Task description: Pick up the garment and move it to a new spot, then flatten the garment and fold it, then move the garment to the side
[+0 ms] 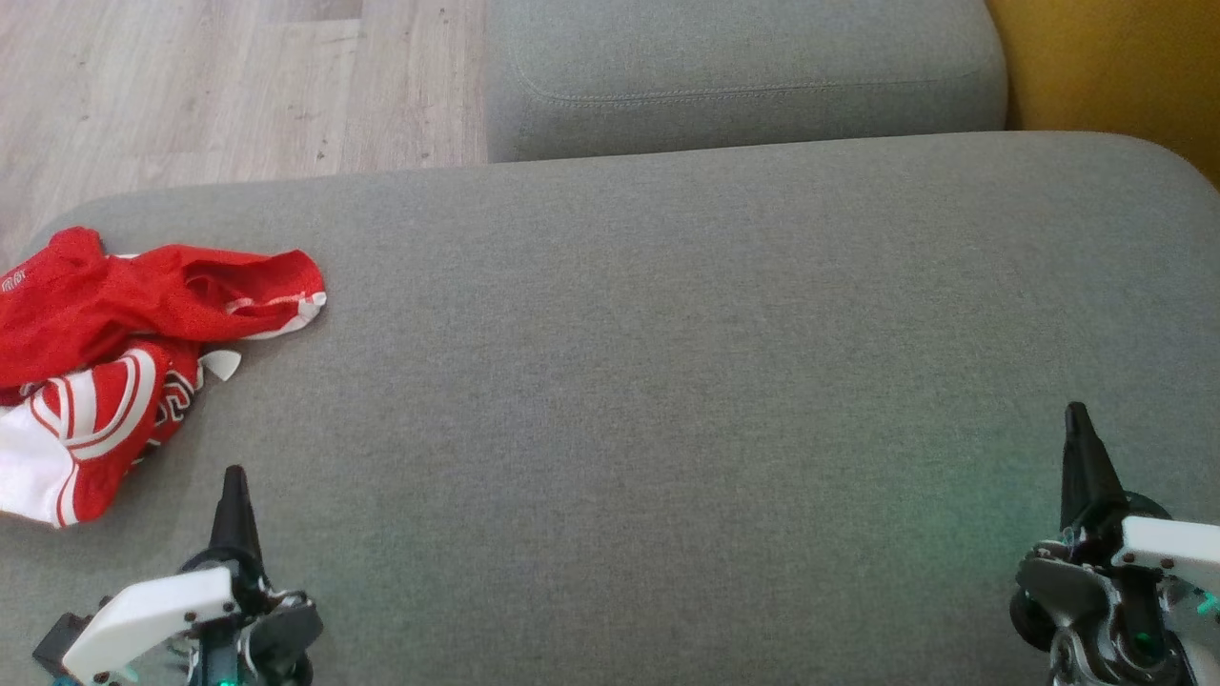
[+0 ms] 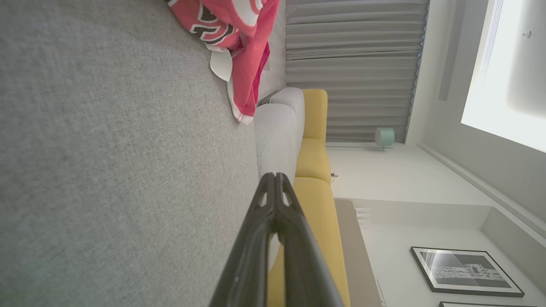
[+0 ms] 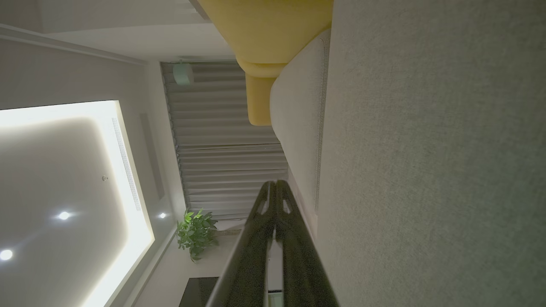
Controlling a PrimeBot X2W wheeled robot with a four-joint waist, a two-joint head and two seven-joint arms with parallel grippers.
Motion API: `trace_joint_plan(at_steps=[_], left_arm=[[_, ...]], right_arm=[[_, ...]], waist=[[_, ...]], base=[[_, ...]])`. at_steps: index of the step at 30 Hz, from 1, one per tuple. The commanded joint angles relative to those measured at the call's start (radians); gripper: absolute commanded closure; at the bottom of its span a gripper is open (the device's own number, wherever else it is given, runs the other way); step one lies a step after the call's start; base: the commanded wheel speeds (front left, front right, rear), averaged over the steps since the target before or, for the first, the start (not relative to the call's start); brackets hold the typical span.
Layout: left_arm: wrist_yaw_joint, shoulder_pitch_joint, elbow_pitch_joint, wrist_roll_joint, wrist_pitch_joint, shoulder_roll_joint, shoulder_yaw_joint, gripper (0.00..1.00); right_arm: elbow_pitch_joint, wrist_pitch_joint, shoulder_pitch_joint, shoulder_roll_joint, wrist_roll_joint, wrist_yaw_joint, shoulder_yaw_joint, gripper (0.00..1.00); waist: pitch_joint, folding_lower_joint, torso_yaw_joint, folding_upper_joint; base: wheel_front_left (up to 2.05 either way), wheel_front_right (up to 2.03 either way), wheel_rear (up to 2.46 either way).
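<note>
Garment (image 1: pixel 114 314): likely soft, light; crumpled at frame's left edge; pinch upper red fold.
Left fingers (image 1: pixel 234 519), right fingers (image 1: pixel 1082 467): closed, empty.

At the lower left of the head view you see the left gripper (image 1: pixel 233 476): a long dark spike tapering to a narrow tip, set in a white angular shell (image 1: pixel 143 615) dotted with small dark screws, with black and grey metal parts beside it. At the lower right, the right gripper (image 1: pixel 1077 417) has the same dark spike, a white cover (image 1: pixel 1168 538), a grey metal bracket (image 1: pixel 1063 581) and teal-green glints. Up the bottom middle of each wrist view, your glossy black fingers (image 2: pixel 251 247) (image 3: pixel 251 251) show small slots near their tips.
</note>
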Motion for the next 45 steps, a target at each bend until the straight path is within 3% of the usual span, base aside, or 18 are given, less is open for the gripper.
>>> trace_joint_plan(at_steps=[1,14,15,19,32,45], left_arm=[[-0.007,-0.050,-0.029,0.002,0.003,0.004,0.039,1.00],[-0.007,-0.050,-0.029,0.002,0.003,0.004,0.039,1.00],[0.000,0.000,0.001,0.000,0.000,0.000,0.000,0.00],[0.001,0.029,0.054,0.001,-0.002,-0.001,-0.010,0.00],[0.003,0.040,0.016,0.033,-0.041,-0.001,-0.037,0.00],[0.020,0.040,-0.045,0.183,-0.079,0.000,-0.070,0.00]], right_arm=[[-0.031,0.005,-0.055,-0.005,-0.003,-0.001,0.021,1.00],[-0.031,0.005,-0.055,-0.005,-0.003,-0.001,0.021,1.00],[0.001,0.000,0.000,0.000,0.000,0.000,0.000,0.00],[0.057,-0.002,0.028,0.005,-0.001,0.000,0.004,0.00],[0.032,-0.040,0.037,0.004,-0.054,0.000,0.021,0.00],[-0.027,-0.078,0.042,0.003,-0.209,0.000,0.031,0.00]], waist=[[0.000,0.0000,0.000,0.0000],[0.000,0.0000,0.000,0.0000],[0.000,0.0000,0.000,0.0000],[0.000,0.0000,0.000,0.0000],[-0.005,0.0000,0.002,0.0000],[-0.009,0.0000,0.007,0.0000]], base=[[0.00,0.00,0.00],[0.00,0.00,0.00],[0.00,0.00,0.00],[0.00,0.00,0.00],[0.00,0.00,0.00],[0.00,0.00,0.00]])
